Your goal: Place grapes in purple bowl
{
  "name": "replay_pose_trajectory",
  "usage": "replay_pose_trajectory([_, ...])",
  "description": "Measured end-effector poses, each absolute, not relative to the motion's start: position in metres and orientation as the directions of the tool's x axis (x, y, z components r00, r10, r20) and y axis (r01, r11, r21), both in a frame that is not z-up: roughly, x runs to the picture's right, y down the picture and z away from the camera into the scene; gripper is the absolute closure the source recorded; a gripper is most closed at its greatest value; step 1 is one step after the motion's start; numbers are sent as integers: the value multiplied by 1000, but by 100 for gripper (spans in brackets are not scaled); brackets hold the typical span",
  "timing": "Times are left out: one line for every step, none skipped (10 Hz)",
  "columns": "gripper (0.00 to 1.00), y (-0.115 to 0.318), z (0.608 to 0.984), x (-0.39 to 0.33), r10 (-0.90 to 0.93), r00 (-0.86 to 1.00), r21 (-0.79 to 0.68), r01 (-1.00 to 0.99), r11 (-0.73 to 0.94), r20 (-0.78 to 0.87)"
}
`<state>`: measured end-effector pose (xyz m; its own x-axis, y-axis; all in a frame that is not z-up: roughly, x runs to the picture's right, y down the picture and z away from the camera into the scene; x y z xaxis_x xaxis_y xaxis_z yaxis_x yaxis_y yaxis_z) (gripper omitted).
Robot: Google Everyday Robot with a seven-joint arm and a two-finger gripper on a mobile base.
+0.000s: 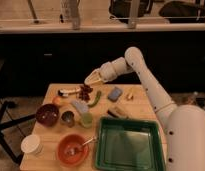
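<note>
Gripper (90,80), pale and tapered, pinches shut on the lumpy dark-red grapes (86,91) above the wooden table (142,101), up and right of the glossy round maroon-purple bowl (47,114).

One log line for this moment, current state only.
gripper: shut on grapes | grapes: held above table | purple bowl: no grapes inside
</note>
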<state>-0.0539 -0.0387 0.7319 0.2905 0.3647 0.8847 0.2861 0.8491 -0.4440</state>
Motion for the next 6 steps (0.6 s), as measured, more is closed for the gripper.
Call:
replay_pose_trajectory([100, -39, 732, -54, 364, 291, -444, 285, 850, 885])
replay_pose_trajectory([100, -39, 732, -56, 364, 290, -444, 288, 849, 885])
replay_pose_trajectory([100, -38, 732, -56, 364, 290, -444, 289, 848, 885])
replay_pose_trajectory([100, -38, 732, -55, 365, 290, -444, 288, 849, 885])
replay_pose_trajectory([100, -38, 732, -55, 365, 291, -444, 287, 849, 885])
replay_pose_trajectory([100, -38, 732, -55, 365, 291, -444, 287, 849, 885])
